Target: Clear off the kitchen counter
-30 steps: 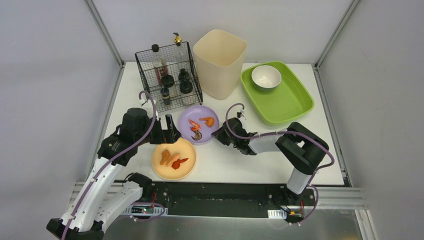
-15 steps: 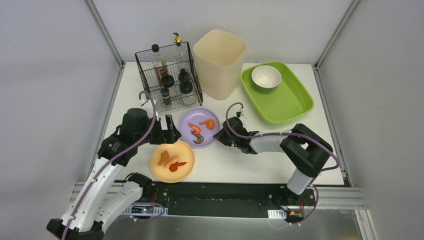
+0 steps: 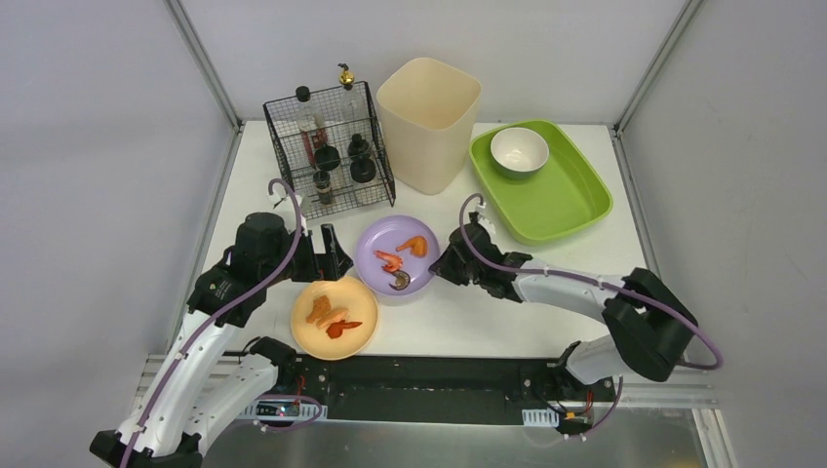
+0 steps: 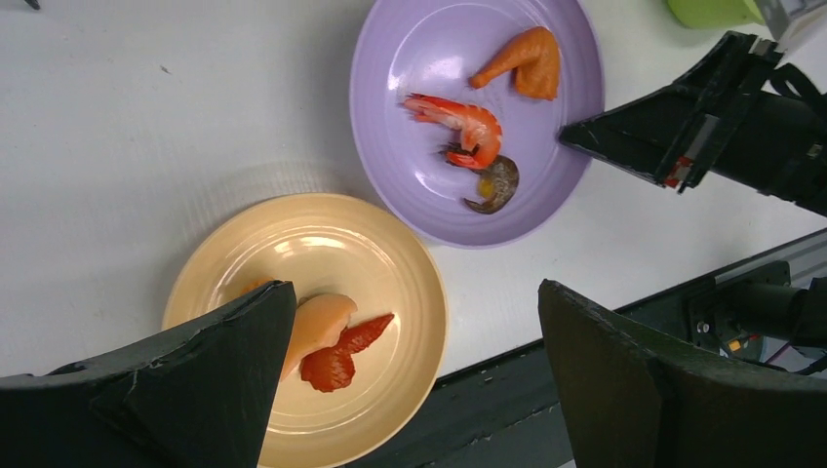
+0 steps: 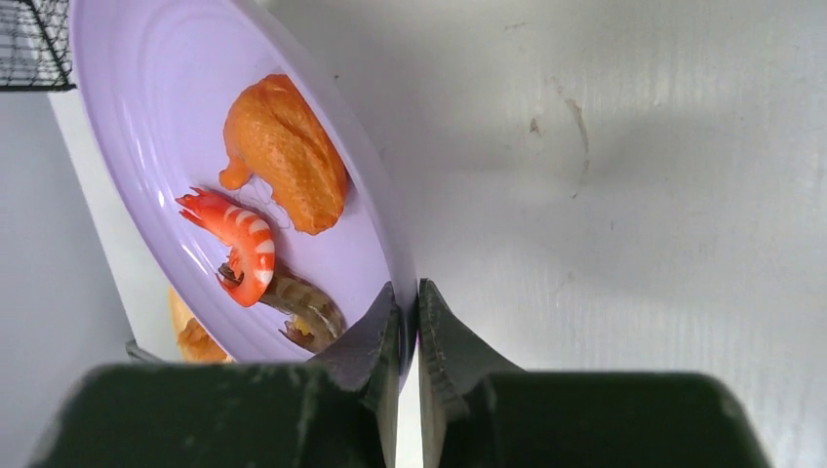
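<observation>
On the white kitchen counter [image 3: 507,312] a purple plate [image 3: 367,244] carries a shrimp [image 5: 239,244], an orange meat piece [image 5: 283,156] and a dark shell scrap [image 5: 307,312]. My right gripper [image 3: 436,265] is shut on the plate's right rim; in the right wrist view the right gripper [image 5: 408,302] pinches the edge of the purple plate [image 5: 146,97], which looks tilted. My left gripper [image 4: 414,291] stands wide open above the far edge of an orange plate [image 4: 322,244] with red and pale food slices. In the top view that orange plate [image 3: 302,336] lies near the front edge.
A black wire basket [image 3: 327,146] with bottles stands at the back left, with a tall cream bin [image 3: 429,122] beside it. A green tray [image 3: 566,205] holding a white bowl [image 3: 519,149] sits at the back right. The counter's front edge runs just below the orange plate.
The right jaws finished closing on the purple plate's rim, and the right arm drew back, shifting the plate slightly right and nearer. The left arm stayed put.
</observation>
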